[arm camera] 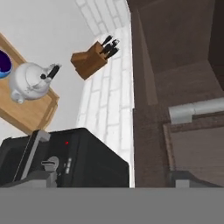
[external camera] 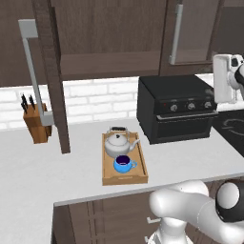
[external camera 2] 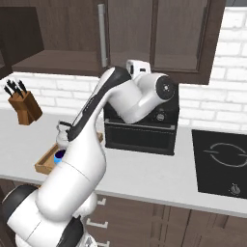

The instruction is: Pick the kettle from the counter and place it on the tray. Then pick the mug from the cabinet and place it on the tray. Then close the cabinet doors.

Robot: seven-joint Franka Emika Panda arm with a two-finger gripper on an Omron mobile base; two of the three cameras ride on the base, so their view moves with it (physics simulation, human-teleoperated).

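Kettle (external camera: 119, 143) and mug (external camera: 124, 164) sit on tray (external camera: 108, 178), both placements done. Claw (arm camera: 109, 180) wide open, empty, raised toward cabinet door (external camera: 50, 71) for closing.

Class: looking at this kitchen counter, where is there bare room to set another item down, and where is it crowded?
Bare counter lies between the knife block and the tray, and in front of the oven. The tray is crowded: kettle and mug fill most of it.

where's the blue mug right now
In the left base view the mug sits on the tray, at its near end, right in front of the kettle, left of the black oven.
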